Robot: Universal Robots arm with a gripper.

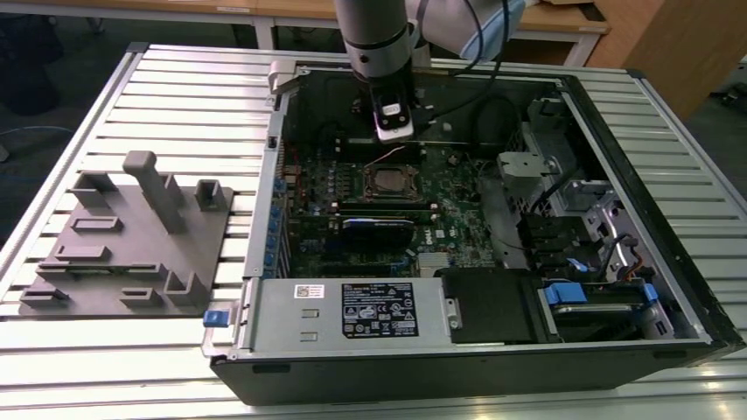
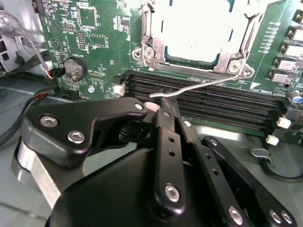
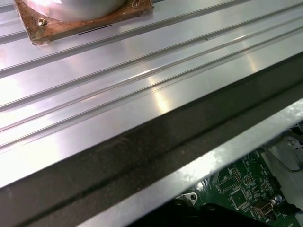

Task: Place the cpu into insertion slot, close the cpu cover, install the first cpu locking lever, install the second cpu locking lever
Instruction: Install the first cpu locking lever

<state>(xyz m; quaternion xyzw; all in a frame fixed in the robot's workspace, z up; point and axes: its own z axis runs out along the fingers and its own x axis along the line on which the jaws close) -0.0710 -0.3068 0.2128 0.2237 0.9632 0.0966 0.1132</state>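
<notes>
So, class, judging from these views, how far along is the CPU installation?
Done: the cpu sits in the insertion slot, and the cpu cover looks closed over it. In hand: the gripper is at the free end of one locking lever, which is unlatched. Left: latching the levers.

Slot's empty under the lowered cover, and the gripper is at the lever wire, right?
Not empty. The second wrist view shows the cpu seated in the slot under the lowered cover, with the gripper at the lever wire.
</notes>
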